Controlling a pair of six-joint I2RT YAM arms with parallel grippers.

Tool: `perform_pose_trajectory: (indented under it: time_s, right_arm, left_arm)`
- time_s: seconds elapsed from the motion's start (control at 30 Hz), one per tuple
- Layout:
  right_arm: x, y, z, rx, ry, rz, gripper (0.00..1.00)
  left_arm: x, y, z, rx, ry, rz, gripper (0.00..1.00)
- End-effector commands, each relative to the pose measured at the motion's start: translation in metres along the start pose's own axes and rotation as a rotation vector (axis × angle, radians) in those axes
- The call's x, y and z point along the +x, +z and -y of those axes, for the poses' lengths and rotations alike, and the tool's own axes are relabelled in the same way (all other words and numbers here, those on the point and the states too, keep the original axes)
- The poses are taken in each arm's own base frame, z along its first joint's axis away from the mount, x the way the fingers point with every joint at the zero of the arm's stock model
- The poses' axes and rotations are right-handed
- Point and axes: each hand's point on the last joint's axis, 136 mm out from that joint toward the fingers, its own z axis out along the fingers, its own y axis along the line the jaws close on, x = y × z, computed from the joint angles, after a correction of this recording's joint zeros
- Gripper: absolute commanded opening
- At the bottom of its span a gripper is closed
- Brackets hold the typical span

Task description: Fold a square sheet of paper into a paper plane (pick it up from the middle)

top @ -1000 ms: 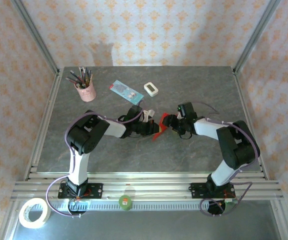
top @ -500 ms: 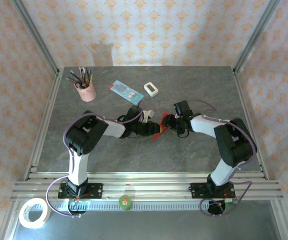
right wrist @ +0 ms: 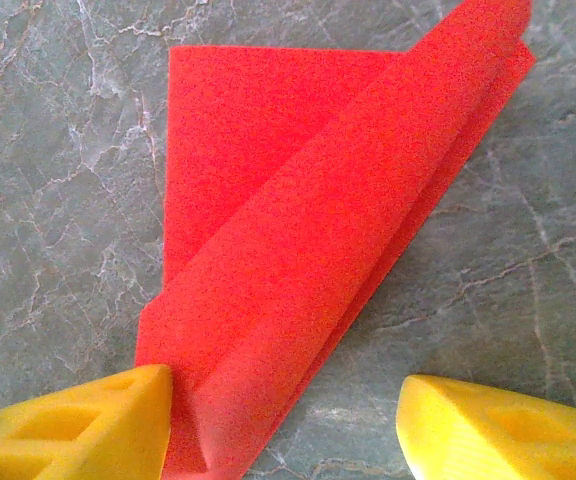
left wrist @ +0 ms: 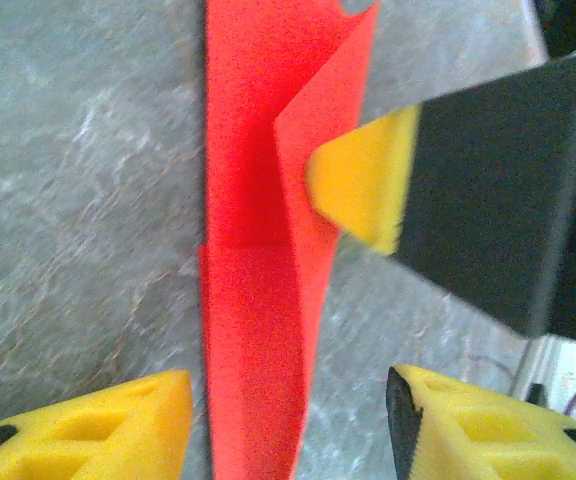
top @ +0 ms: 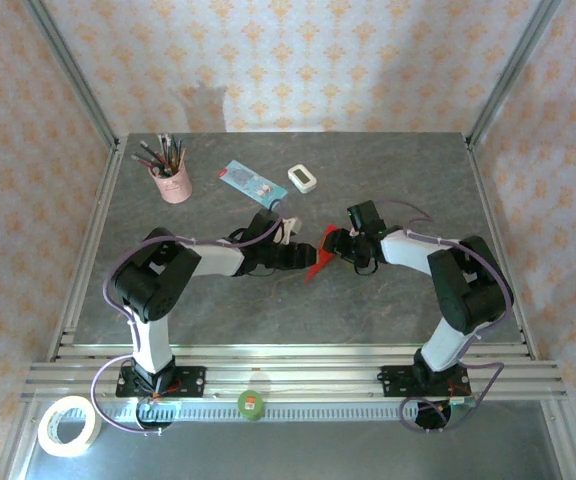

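The thin folded bright red paper (left wrist: 253, 330) is lying on the grey stone table (left wrist: 68, 200), pointing straight away from the left gripper (left wrist: 288, 425), whose fingers are standing wide beside it, holding nothing. The right gripper (right wrist: 283, 425), wide too, is touching its raised flap.

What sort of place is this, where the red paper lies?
Probably a robot test cell in a laboratory: a grey table stands inside an aluminium frame with patterned panels, and a left arm and a right arm are bolted at its near edge.
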Motion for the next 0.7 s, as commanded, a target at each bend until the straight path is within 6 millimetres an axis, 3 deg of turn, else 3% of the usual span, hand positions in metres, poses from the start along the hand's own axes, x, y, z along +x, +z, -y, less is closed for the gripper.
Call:
perform_pose_trajectory:
  time_s: [0.0,0.33,0.67]
  right_arm:
    - [0.022,0.045,0.041,0.118,0.0,-0.047,0.64]
    - [0.024,0.047,0.044,0.125,0.008,-0.055,0.64]
    - [0.026,0.049,0.046,0.129,0.013,-0.061,0.64]
  left_arm:
    - [0.005,-0.003,0.0,-0.066,0.03,-0.017,0.55]
    - [0.011,0.007,0.001,-0.08,0.064,-0.058,0.54]
    - [0.01,0.011,0.0,-0.13,0.089,-0.065,0.44]
